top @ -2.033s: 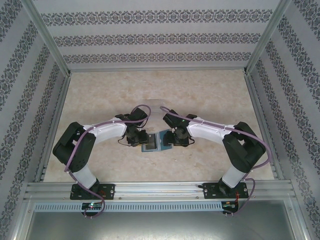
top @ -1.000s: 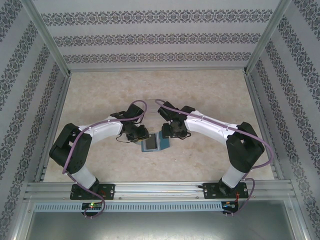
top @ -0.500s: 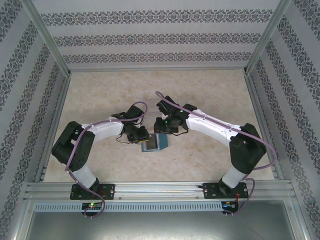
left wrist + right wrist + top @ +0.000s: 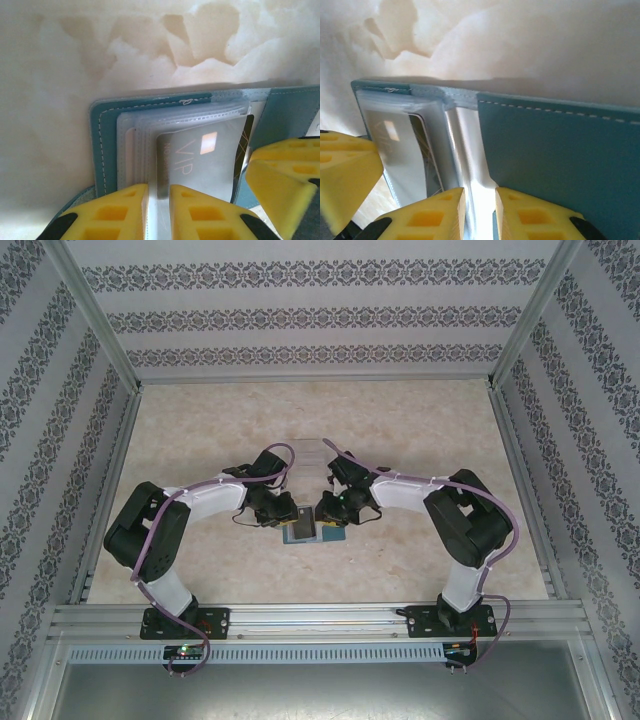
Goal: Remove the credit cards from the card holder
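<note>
The teal card holder (image 4: pixel 311 531) lies open on the table between both grippers. In the left wrist view its left panel (image 4: pixel 102 145) carries clear sleeves with a grey credit card (image 4: pixel 205 160) marked VIP on top. My left gripper (image 4: pixel 159 200) is part open over that card's near left edge. In the right wrist view the same card (image 4: pixel 395 145) shows at the left and the plain teal panel (image 4: pixel 555 160) at the right. My right gripper (image 4: pixel 480 205) is part open over a glossy clear sleeve at the holder's fold. From above, the left gripper (image 4: pixel 287 514) and right gripper (image 4: pixel 325 511) nearly touch.
A clear plastic tray (image 4: pixel 312 451) sits on the marble-patterned table just behind the grippers. Aluminium rails and patterned walls enclose the table on three sides. The right gripper's yellow finger (image 4: pixel 280 185) crowds in beside the left one.
The right arm has swung back from behind the holder and come down on its middle, its jaws closing. The left gripper has stayed at the holder's left panel.
</note>
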Action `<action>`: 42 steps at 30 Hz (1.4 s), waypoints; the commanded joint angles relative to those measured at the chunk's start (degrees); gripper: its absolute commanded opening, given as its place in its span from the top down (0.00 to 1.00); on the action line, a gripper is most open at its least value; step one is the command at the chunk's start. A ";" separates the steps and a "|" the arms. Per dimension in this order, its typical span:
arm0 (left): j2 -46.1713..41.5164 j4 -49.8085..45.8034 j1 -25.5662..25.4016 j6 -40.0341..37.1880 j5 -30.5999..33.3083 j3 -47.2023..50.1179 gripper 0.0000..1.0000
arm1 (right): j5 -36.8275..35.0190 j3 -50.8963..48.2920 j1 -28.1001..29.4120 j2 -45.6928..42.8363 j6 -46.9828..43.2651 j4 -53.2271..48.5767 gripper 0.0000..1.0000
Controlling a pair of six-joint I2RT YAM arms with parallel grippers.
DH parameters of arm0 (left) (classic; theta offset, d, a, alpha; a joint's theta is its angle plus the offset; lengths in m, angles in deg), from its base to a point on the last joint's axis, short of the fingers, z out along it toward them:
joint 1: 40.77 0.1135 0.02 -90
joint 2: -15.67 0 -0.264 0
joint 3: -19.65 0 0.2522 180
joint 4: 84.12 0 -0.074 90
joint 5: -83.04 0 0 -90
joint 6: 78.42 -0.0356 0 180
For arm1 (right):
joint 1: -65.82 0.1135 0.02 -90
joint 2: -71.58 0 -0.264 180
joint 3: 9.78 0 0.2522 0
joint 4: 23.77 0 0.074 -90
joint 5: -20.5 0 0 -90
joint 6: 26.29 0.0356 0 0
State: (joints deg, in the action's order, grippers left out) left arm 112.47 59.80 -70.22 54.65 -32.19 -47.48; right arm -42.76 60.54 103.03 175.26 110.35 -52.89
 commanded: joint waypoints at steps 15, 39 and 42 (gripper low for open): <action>-2.44 -3.24 0.70 -0.75 -2.77 -1.34 0.78 | 3.57 -2.75 -1.09 -2.60 1.60 7.65 0.75; 2.41 -6.48 0.71 -3.80 0.16 -1.73 0.83 | 8.41 -2.72 -1.00 0.25 0.99 12.72 0.81; 2.54 -6.41 0.75 -3.79 0.01 -1.69 0.84 | 8.46 -2.77 -0.92 -0.14 1.00 13.06 0.82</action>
State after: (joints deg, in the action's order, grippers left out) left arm 113.34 55.53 -70.00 52.05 -33.30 -48.75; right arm -35.50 58.22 102.29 175.30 111.57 -41.11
